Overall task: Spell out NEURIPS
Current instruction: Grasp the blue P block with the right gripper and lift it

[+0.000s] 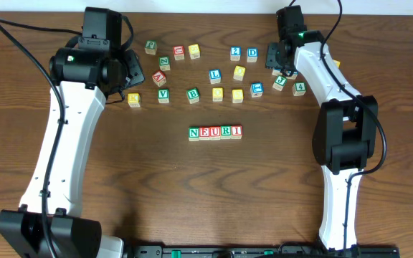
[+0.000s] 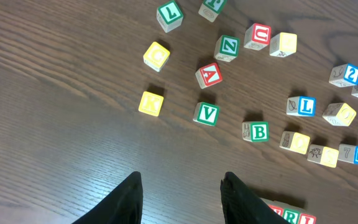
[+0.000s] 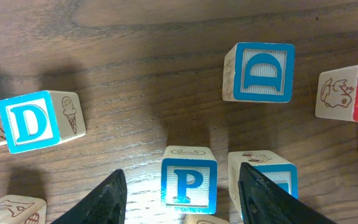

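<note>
Right gripper (image 3: 180,177): jaws spread, straddling the P block (image 3: 189,182) among loose blocks (image 3: 33,121), far right. Table (image 1: 156,186): dark grained wood. Left gripper (image 2: 180,190): spread, empty. NEURI row (image 1: 215,132): mid-table, well apart. I judge the P block a light, rigid, smooth-faced wooden cube; I would pinch its flat opposite sides.

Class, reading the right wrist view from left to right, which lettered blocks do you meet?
From the left: upright D block → P block → turned D block → red-lettered block at the right edge.
</note>
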Available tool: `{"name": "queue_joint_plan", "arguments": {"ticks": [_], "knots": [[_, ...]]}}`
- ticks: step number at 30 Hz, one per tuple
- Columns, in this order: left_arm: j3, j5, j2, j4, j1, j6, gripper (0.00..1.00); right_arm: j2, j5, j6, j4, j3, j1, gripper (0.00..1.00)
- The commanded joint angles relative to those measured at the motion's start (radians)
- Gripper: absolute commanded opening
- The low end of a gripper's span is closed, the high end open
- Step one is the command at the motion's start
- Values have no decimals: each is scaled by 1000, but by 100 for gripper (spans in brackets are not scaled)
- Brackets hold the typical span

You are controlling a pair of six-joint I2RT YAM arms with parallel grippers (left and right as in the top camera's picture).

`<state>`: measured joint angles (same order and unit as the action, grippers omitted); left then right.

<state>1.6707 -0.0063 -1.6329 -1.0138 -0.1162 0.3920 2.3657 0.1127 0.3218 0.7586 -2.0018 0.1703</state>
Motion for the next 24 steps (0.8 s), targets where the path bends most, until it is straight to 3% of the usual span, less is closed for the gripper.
{"name": "queue_joint_plan", "arguments": {"ticks": [1,24], "knots": [[1,-13,-15,-3,-1,-3,41,10,10,12,-12,-11,-10,52],[1,-13,-15,-2,-1,-3,41,55,2,22,-42,21,-27,48]]}}
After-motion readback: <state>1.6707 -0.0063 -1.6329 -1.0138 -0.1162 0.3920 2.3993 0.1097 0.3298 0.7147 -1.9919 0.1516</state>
